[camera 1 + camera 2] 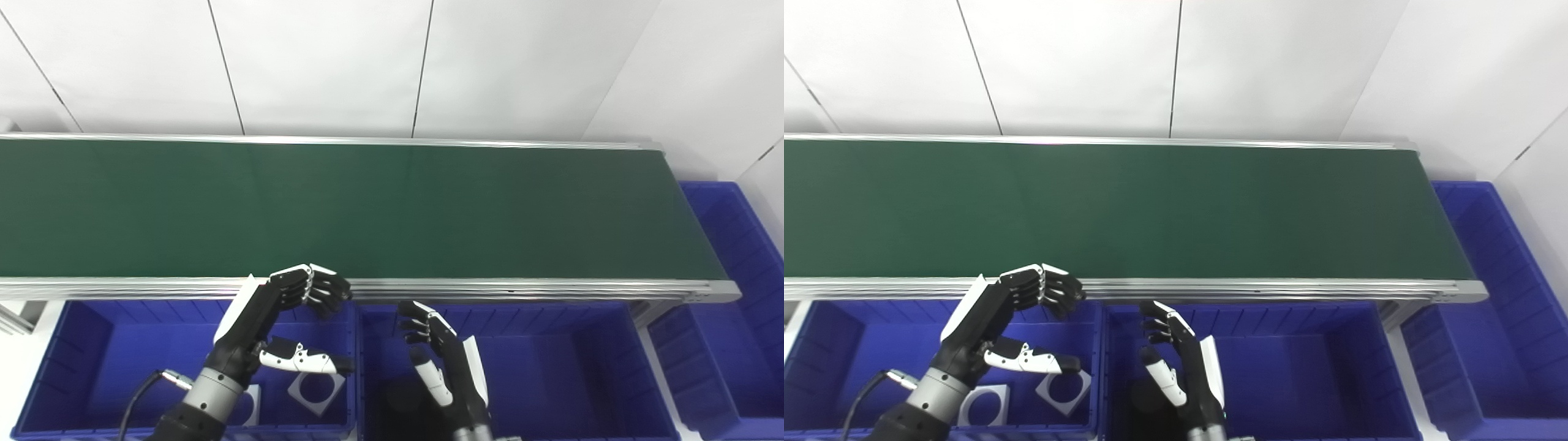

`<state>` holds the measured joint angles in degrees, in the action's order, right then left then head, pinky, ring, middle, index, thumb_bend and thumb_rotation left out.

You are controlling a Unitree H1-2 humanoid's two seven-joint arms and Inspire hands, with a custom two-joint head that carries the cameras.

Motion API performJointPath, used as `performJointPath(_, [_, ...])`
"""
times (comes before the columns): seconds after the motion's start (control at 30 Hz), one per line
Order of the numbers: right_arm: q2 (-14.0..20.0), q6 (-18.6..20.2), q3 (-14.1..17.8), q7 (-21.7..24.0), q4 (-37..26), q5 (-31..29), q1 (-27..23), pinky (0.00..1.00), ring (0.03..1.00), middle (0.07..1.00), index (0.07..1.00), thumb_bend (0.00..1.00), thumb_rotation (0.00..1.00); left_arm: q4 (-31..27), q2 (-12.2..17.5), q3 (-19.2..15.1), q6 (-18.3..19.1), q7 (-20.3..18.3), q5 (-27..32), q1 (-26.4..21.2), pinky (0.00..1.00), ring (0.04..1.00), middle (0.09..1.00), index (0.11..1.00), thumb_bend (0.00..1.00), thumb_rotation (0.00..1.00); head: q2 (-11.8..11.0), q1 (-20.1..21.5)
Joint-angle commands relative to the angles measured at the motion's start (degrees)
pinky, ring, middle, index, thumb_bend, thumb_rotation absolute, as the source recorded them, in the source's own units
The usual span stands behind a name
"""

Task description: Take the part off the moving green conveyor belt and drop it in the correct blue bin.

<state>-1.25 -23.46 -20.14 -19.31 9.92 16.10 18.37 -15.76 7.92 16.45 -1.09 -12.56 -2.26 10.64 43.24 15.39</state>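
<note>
Two robot hands hang in front of me, both below the near rail of the green conveyor belt (pixel 367 208), which runs in from the left edge of the view and ends short of the right edge with nothing visible on its surface. My left hand (pixel 278 324) is over the left blue bin (pixel 79 361), fingers curled forward and thumb held apart beneath them, holding nothing. My right hand (pixel 438 355) is over the middle blue bin (pixel 551 367), fingers bent and apart, also holding nothing.

I can see no part on the belt. In the left bin lie flat grey square plates with round holes. One square plate (pixel 1064 386) lies just beside the left thumb tip; a second square plate (pixel 983 405) near the bin's front edge shows plainly in the right eye view, while in the left eye view my forearm covers most of it.

A third blue bin (pixel 741 294) stands past the belt's right end; the left eye view crops its right side more.
</note>
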Motion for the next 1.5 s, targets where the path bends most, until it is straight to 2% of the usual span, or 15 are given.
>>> performJointPath(0.0, [0.2, -3.44, -1.31, -1.6, -2.6, -0.87, 0.46, 0.62, 0.702, 0.76, 0.751, 0.87, 1.0, -0.73, -1.3, -0.86, -1.82, 0.08, 3.28, 0.68, 0.52, 0.592, 0.644, 0.634, 0.75, 0.34, 0.21, -1.51])
performJointPath(0.13, [1.83, -3.45, -2.26, -2.65, -3.37, -1.14, 0.73, 0.63, 0.701, 0.762, 0.757, 0.88, 1.0, 1.47, -2.23, -0.93, -5.48, -0.05, 3.24, 1.74, 0.58, 0.647, 0.676, 0.654, 0.74, 0.4, -0.04, -3.64])
performJointPath(0.27, [2.85, -3.45, -3.59, -4.19, -3.54, -0.95, 0.47, 0.65, 0.712, 0.774, 0.77, 0.86, 0.99, 3.98, -2.13, -0.54, -9.42, -0.21, 2.06, 2.51, 0.61, 0.686, 0.705, 0.676, 0.75, 0.47, -0.58, -3.02])
performJointPath(0.4, [3.42, -3.45, -4.97, -6.14, -3.17, -0.5, -0.05, 0.69, 0.745, 0.793, 0.785, 0.87, 0.98, 6.35, -1.5, 0.01, -12.17, -0.71, 0.94, 3.09, 0.7, 0.766, 0.78, 0.729, 0.76, 0.55, -0.69, -2.3])
performJointPath(0.57, [4.22, -3.46, -6.62, -7.58, -2.41, -0.6, -0.8, 0.78, 0.824, 0.856, 0.833, 0.88, 0.97, 9.29, -2.08, 0.13, -13.79, -1.04, 2.37, 3.82, 0.87, 0.911, 0.916, 0.853, 0.8, 0.62, -0.83, -2.28])
performJointPath(0.63, [4.6, -3.46, -7.06, -6.82, -2.42, -0.86, -0.93, 0.84, 0.88, 0.901, 0.875, 0.89, 0.98, 10.1, -2.46, 0.3, -13.81, -1.17, 3.21, 4.36, 0.95, 0.959, 0.947, 0.886, 0.84, 0.67, -0.84, -2.61])
performJointPath(0.7, [5.05, -3.46, -7.56, -5.05, -2.59, -1.49, -1.14, 0.88, 0.911, 0.927, 0.902, 0.91, 0.99, 10.68, -2.49, 0.49, -14.53, -1.2, 3.11, 4.75, 0.97, 0.972, 0.954, 0.892, 0.84, 0.69, -0.75, -3.06])
performJointPath(0.77, [5.42, -3.45, -8.13, -3.2, -2.54, -1.71, -1.55, 0.91, 0.94, 0.959, 0.936, 0.93, 1.0, 11.5, -2.04, 0.62, -16.85, -0.83, 1.0, 4.87, 0.98, 0.974, 0.957, 0.894, 0.82, 0.74, -0.68, -3.21])
performJointPath(0.9, [5.3, -3.44, -8.82, -0.59, -1.73, -1.8, -2.54, 0.97, 0.993, 0.998, 0.979, 0.94, 1.0, 12.93, -0.46, 0.74, -21.22, -0.12, -3.98, 4.91, 0.95, 0.977, 0.975, 0.934, 0.81, 0.94, -0.69, -2.96])
performJointPath(1.0, [4.75, -3.42, -8.74, 0.66, -1.19, -1.87, -3.08, 0.99, 0.999, 1.0, 0.984, 0.95, 1.0, 13.92, 0.19, 0.53, -23.11, 0.11, -5.44, 5.0, 0.98, 0.99, 0.99, 0.958, 0.81, 0.99, -0.71, -2.54])
performJointPath(1.23, [2.93, -3.46, -8.49, 0.86, 0.06, 0.13, -3.99, 1.0, 1.0, 1.0, 0.99, 0.93, 1.0, 17.17, 0.24, -0.05, -25.73, 0.69, -5.12, 4.32, 1.0, 1.0, 1.0, 0.991, 0.78, 1.0, -0.92, -1.85])
performJointPath(1.37, [2.51, -3.44, -8.06, 0.44, 0.4, 0.67, -4.03, 1.0, 1.0, 1.0, 0.986, 0.93, 1.0, 18.19, -0.42, 0.01, -25.74, 1.43, -4.35, 4.37, 1.0, 1.0, 1.0, 0.991, 0.73, 0.99, -0.71, -3.09])
performJointPath(1.47, [2.6, -3.45, -7.59, 0.76, 0.41, 0.12, -3.84, 1.0, 1.0, 1.0, 0.985, 0.94, 1.0, 19.02, -1.86, -0.41, -25.64, 2.45, -4.11, 4.85, 1.0, 1.0, 1.0, 0.993, 0.74, 0.99, -0.7, -5.02])
